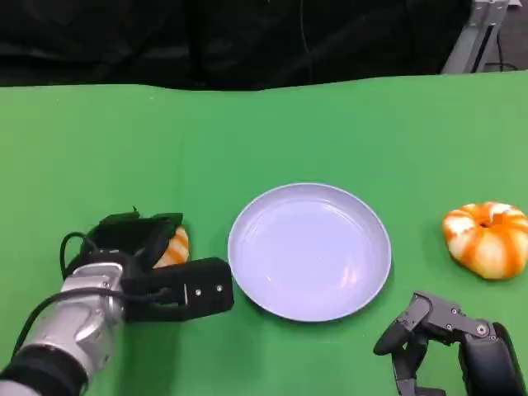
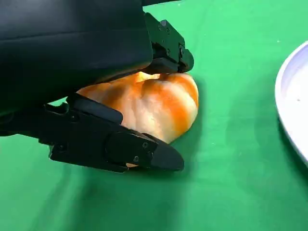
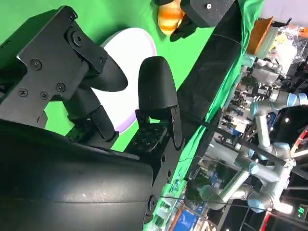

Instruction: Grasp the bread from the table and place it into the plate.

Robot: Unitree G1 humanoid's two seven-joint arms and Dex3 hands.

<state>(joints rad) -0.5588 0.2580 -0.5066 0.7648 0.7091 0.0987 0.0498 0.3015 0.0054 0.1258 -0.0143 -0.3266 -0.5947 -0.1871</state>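
- Bread [image 1: 175, 246]: rounded, lobed loaf, glossy orange and cream crust; sits on the table left of its middle, just left of the plate, apart from it.
- Left hand [image 1: 157, 268]: black, hard-shelled, closed around the bread. Left wrist view shows fingers [image 2: 166, 48] over the top of the bread [image 2: 159, 103] and the thumb [image 2: 125, 147] low against its near side; the loaf's base meets the cloth.
- Plate [image 1: 309, 250]: round, shallow, smooth pale lavender, faint shine; mid-table. Its rim [image 2: 288, 110] shows in the left wrist view.
- Second bun [image 1: 487, 239]: pumpkin-shaped, orange-and-white stripes, dimpled centre; near the right edge, well apart from the plate.
- Right hand [image 1: 429, 334]: near the front right corner, holding nothing, fingers apart and bent downward. Right wrist view shows its black fingers [image 3: 154, 91] spread, one with a dimpled pad.
- Table [image 1: 272, 132]: matte green cloth, flat, lightly creased.
- Head view: black drape behind the far edge, grey metal frame [image 1: 478, 33] at the far right.
- Right wrist view: cluttered lab past the table, silver-and-blue robot arms [image 3: 260, 159].
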